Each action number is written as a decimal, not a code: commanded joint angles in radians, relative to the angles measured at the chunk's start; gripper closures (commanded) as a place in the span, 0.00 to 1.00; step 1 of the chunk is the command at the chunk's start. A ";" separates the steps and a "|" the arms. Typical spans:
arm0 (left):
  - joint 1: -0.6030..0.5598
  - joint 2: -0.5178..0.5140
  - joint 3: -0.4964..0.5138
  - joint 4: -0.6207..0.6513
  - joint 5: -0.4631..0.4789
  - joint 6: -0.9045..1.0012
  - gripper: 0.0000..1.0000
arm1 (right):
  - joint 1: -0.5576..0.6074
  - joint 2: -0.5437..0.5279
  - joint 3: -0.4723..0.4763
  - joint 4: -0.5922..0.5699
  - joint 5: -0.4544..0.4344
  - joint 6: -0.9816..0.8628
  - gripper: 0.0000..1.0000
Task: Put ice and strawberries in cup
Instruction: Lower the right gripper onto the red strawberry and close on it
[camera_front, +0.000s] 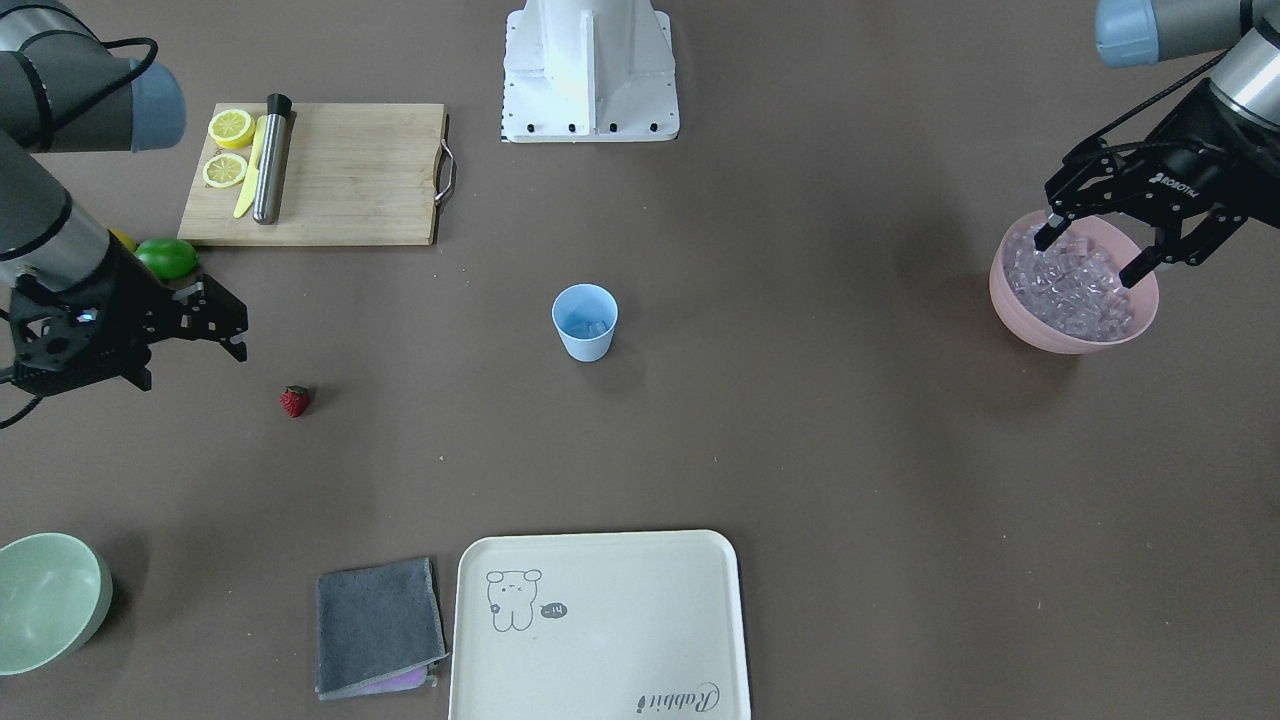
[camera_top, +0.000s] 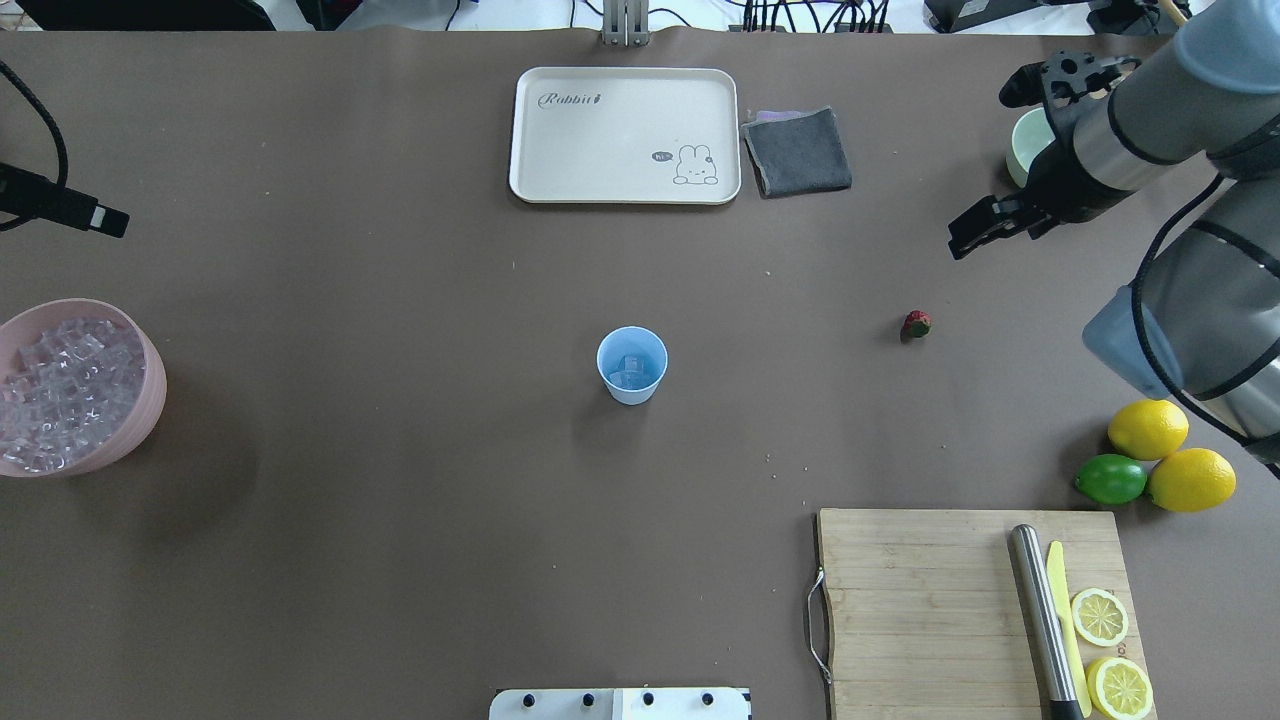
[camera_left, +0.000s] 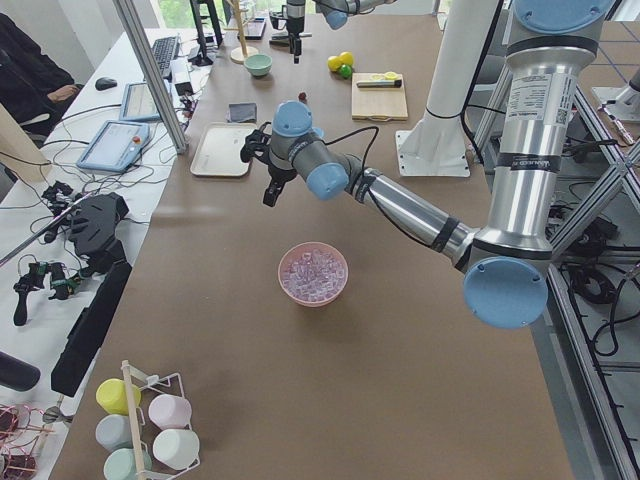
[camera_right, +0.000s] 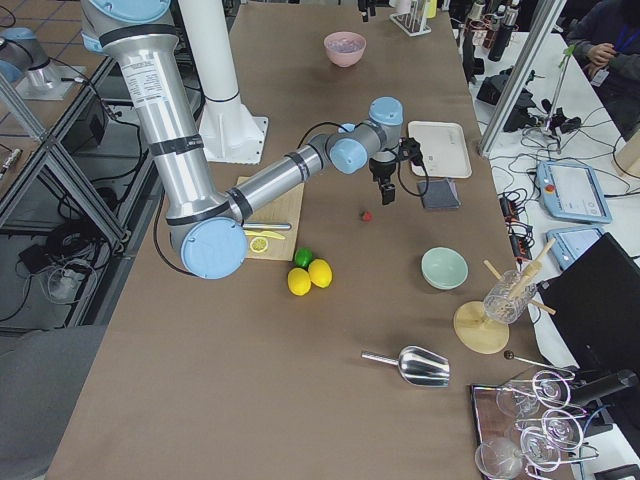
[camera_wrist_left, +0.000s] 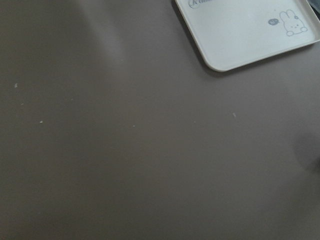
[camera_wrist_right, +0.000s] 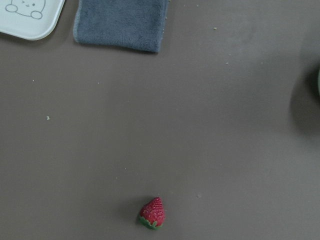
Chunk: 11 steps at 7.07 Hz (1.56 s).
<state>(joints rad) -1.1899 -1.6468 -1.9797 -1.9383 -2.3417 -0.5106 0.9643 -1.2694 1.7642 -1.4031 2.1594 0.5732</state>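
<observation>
Lying on brown table (camera_front: 800, 450), well apart from pale blue plastic cup (camera_front: 585, 322): small red green-capped strawberry (camera_front: 294, 401). Right gripper (camera_front: 192, 365), jaws spread, hung nearest, strawberry apparently just cupward of it.

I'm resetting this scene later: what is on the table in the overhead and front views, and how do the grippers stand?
cup: one, pale blue, table centre
pink bowl: one, robot's left end
ice: many, clear, in the pink bowl, some in the cup
strawberry: one, red, bare table, robot's right
green bowl: one, pale, far right
tray: one, cream, far side
cloth: one, grey, beside the tray
cutting board: one, wood, near right
lemon halves: two, yellow, on the board
steel rod: one, silver, on the board
knife: one, yellow, beside the rod
lemons: two, yellow, beside the board
lime: one, green, by the lemons
left gripper: black, open, raised near the pink bowl
right gripper: black, open, raised near the strawberry
</observation>
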 joint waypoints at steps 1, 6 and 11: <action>-0.011 0.012 0.004 -0.011 -0.005 0.004 0.03 | -0.090 -0.004 -0.104 0.184 -0.067 0.145 0.00; -0.036 0.058 0.012 -0.013 -0.005 0.098 0.03 | -0.141 0.010 -0.167 0.196 -0.104 0.155 0.02; -0.036 0.050 0.013 -0.011 -0.005 0.096 0.03 | -0.148 0.015 -0.189 0.196 -0.105 0.157 0.15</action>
<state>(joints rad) -1.2257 -1.5960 -1.9667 -1.9498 -2.3470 -0.4142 0.8180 -1.2555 1.5769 -1.2073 2.0545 0.7298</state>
